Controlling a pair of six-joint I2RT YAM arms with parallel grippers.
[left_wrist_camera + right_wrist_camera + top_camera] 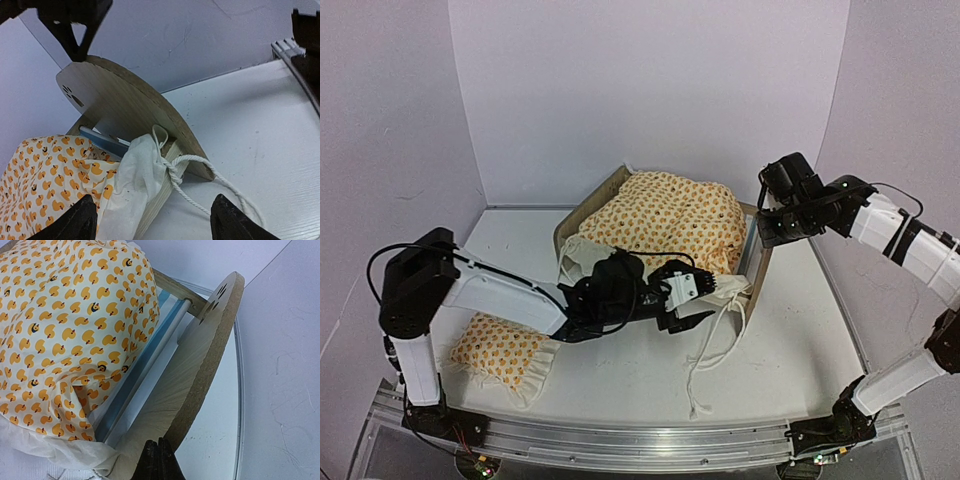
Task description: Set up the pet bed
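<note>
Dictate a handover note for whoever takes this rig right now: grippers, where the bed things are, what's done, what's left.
Left gripper: open, jaws either side of the pet bed's near corner, holding nothing.
Right gripper: shut, tips at the rim of the bed's right end board.
Duck-print blanket: bunched on the striped mattress; its white ruffle and cord spill over that corner.
Pillow: on the table by the left arm's base.
Done: blanket on bed. Left, likely: smooth blanket, place pillow.
</note>
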